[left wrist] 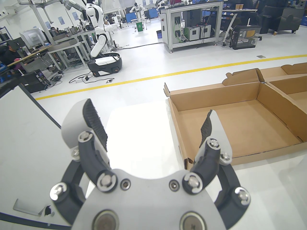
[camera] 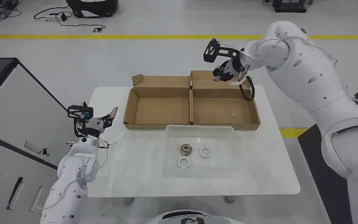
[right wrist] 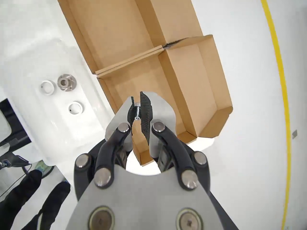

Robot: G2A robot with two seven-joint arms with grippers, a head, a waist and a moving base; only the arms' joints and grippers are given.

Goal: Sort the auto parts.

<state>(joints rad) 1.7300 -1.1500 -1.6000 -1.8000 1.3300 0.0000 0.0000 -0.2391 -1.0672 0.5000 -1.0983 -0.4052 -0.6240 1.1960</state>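
1. Right end effector was closed almost fully, pinching a small threaded bolt between its pads, above the right half of the box.
2. Left end effector hung wide open and empty, just off the box's left end, above the counter.
3. One small pale part lay in the box's right half; a tray just in front of the box held a hub and two rings.
4. I judged the bolt light, stiff and slippery, so it would likely twist or drop from a loose grip. Pinching across the threads at mid-shank, as here, seemed soundest.
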